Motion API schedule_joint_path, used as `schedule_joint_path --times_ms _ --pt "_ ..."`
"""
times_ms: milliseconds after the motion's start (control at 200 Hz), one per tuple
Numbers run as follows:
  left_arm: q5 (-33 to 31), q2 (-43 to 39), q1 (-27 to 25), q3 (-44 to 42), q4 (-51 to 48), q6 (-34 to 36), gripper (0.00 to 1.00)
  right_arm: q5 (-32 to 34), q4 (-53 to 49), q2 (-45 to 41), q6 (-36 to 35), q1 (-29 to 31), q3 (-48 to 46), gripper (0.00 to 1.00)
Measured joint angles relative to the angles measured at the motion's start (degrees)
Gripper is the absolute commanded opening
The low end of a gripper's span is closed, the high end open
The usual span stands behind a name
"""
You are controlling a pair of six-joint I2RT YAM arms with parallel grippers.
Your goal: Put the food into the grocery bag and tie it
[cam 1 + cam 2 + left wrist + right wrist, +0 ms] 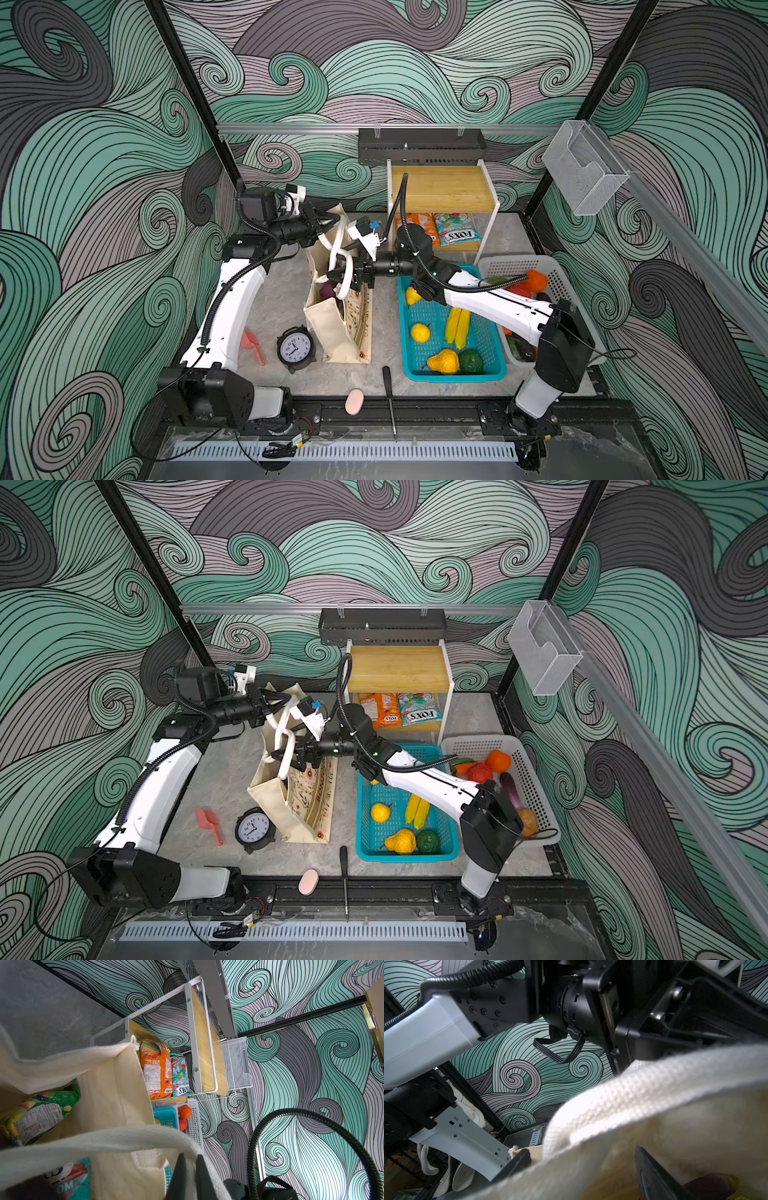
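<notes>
step: tying, likely; snack packets (pixel 41 1113) already lie inside the grocery bag (pixel 332 332), beneath the left gripper (pixel 190 1157)
left gripper: clamped on one strap (pixel 104 1138)
right gripper (pixel 337 282): jaws apart; second strap (pixel 633 1088) between them
next: pinch it; cross both straps

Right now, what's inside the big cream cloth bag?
A glossy green snack packet, a teal snack packet and something dark purple. The cream cloth bag's walls hide anything deeper.
</notes>
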Motion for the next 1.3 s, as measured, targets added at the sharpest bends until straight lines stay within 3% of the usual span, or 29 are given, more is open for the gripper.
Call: schedule_joint_path --times_ms 110,350,605,921,1101,1301 --pt "0.0 -0.3 0.0 -0.6 0.4 0.0 0.00 1.0 2.6 1.2 2.2 0.3 0.4 0.55" --pt "-0.1 -1.5 1.8 -1.6 0.2 1.3 0.00 3.9 1.5 0.0 2.8 0.7 -0.1 0.00" --pt "-3.7 -1.9 3.8 2.9 -11.7 13.3 0.00 13.5 -12.8 -7.0 -3.8 0.9 -1.4 0.00" --pt "-7.8 -0.4 8.1 9.3 -20.6 20.2 0.00 25.4 -39.3 -6.5 -16.3 0.9 11.0 0.00" --pt "-9.3 -0.4 9.3 9.7 -22.9 22.8 0.00 33.2 -45.5 -6.0 -17.1 0.6 13.8 0.00" --pt "-8.6 -0.2 12.4 9.1 -23.2 23.0 0.00 38.0 -46.8 -5.9 -12.6 -0.2 14.6 0.00"
